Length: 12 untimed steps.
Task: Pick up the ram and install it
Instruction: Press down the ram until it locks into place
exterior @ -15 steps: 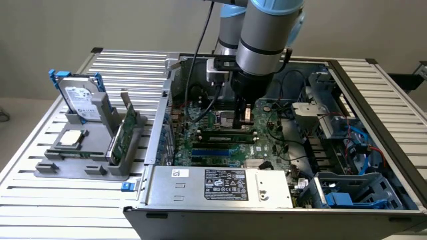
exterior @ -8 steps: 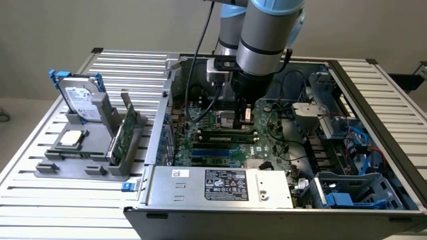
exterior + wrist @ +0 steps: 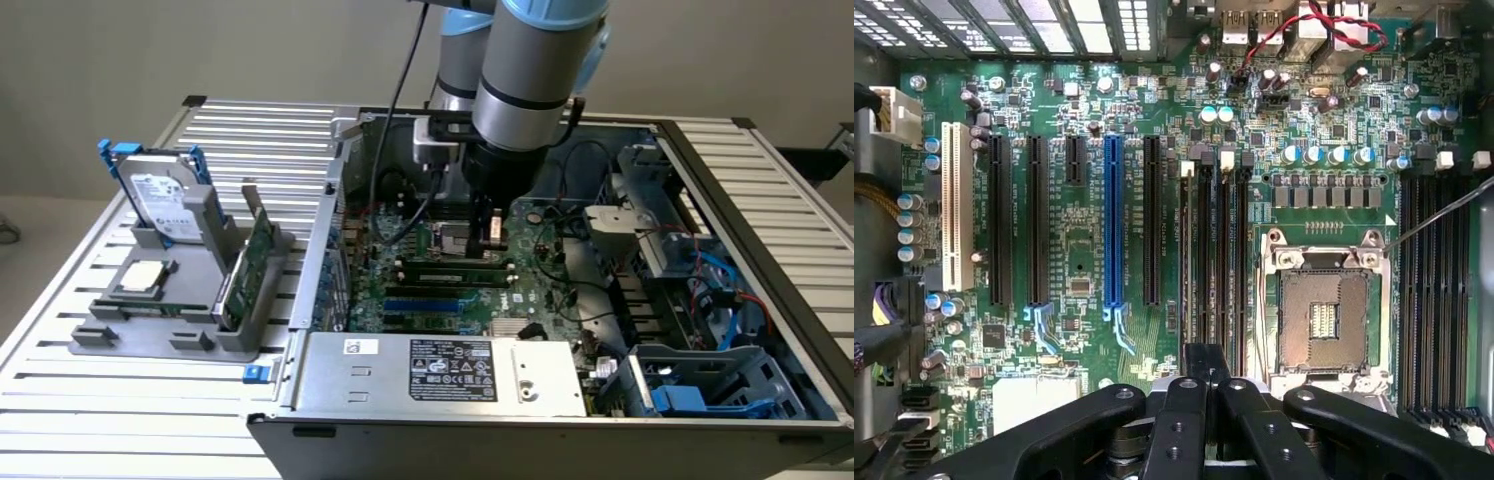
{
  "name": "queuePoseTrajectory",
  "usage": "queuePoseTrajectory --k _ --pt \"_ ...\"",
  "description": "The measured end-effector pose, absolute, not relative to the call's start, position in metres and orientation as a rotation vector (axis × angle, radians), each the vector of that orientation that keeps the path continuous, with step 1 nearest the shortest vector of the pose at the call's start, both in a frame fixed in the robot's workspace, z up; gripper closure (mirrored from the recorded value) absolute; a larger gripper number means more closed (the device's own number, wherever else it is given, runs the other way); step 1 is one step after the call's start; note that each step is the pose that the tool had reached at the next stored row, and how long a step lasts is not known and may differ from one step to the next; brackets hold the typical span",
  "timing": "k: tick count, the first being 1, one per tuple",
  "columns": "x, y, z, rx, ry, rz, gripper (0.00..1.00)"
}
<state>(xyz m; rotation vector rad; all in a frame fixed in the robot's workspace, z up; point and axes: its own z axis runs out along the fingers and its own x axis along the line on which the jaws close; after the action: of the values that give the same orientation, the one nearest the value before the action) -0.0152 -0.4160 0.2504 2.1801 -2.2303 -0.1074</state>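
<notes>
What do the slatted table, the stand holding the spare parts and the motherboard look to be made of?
Slatted table: probably metal, given its pale ribbed strips with a dull sheen. Stand: likely matte grey plastic, blocky and free of glare. Motherboard: green lacquered circuit board with black and blue plastic slots. The hand hangs over it.

Arm came down near-vertical from the top of the exterior view, wrist pointing straight down, gripper [image 3: 490, 232] at its low end. In the wrist view the gripper [image 3: 1204, 390] had both black fingers [image 3: 1184, 420] pressed together along the centreline, no gap between the jaws, linkage bars splayed out to either side.
</notes>
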Motion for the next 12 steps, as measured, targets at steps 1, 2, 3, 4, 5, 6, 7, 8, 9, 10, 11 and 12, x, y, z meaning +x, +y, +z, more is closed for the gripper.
queuePoseTrajectory --k 1,2,3,4,5,6,7,8,9,10,11,12 --pt "-0.0152 -0.4160 0.2504 2.165 -2.246 -0.108 0.89" --pt "-0.0152 -0.4160 0.2504 2.147 -2.263 -0.108 0.89" --pt "-0.0152 -0.4160 0.2503 2.127 -2.283 -0.108 0.89" --pt "-0.0152 -0.4160 0.2503 2.108 -2.301 -0.109 0.89" --pt "-0.0152 -0.4160 0.2503 2.089 -2.319 -0.109 0.89" --pt "-0.0152 -0.4160 0.2503 2.070 -2.337 -0.109 0.89" --pt "-0.0152 -0.4160 0.2503 2.050 -2.355 -0.109 0.89" --pt "-0.0152 -0.4160 0.2503 2.031 -2.373 -0.110 0.89" --pt "-0.0152 -0.4160 0.2503 2.011 -2.391 -0.110 0.89" --pt "-0.0152 -0.4160 0.2503 1.989 -2.410 -0.110 0.89" --pt "-0.0152 -0.4160 0.2503 1.968 -2.428 -0.110 0.89" --pt "-0.0152 -0.4160 0.2503 1.948 -2.445 -0.110 0.89"
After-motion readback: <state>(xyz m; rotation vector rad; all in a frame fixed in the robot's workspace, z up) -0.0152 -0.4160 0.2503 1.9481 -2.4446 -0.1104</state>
